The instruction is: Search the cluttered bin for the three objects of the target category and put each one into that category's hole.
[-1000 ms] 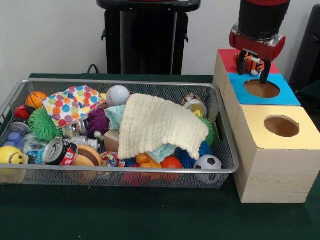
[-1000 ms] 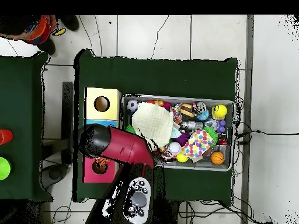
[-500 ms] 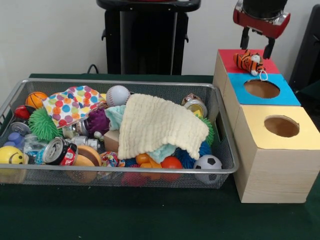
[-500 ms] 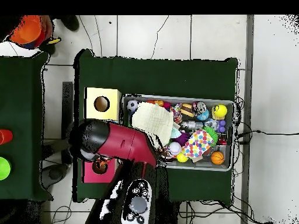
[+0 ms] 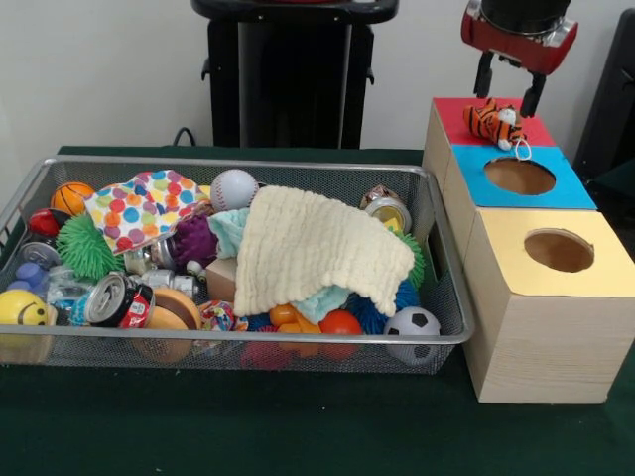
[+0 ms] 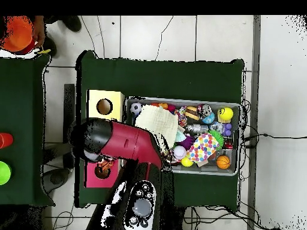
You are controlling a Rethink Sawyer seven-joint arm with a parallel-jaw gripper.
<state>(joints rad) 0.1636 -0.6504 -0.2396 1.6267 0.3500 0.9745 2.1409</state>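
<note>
A small orange-and-black striped tiger toy (image 5: 494,121) lies on the red top (image 5: 456,111) of the far box, close to its border with the blue top (image 5: 486,186). My gripper (image 5: 509,87) hangs just above the toy, open, with nothing between its fingers and a clear gap to the toy. In the overhead view the red arm (image 6: 129,144) covers the gripper, and the toy (image 6: 107,163) shows partly over the red box's hole (image 6: 101,173). The wire bin (image 5: 238,162) holds mixed clutter.
The blue hole (image 5: 519,176) and yellow hole (image 5: 559,250) stand uncovered. In the bin lie a cream cloth (image 5: 313,248), a polka-dot cloth (image 5: 144,203), a baseball (image 5: 234,188), a soccer ball (image 5: 412,324), a can (image 5: 109,299) and a smiley ball (image 5: 22,309). A person (image 6: 21,30) is at the overhead's top-left corner.
One second ago my gripper was low and open at the tiger toy. It has since risen, leaving the toy lying on the red top.
</note>
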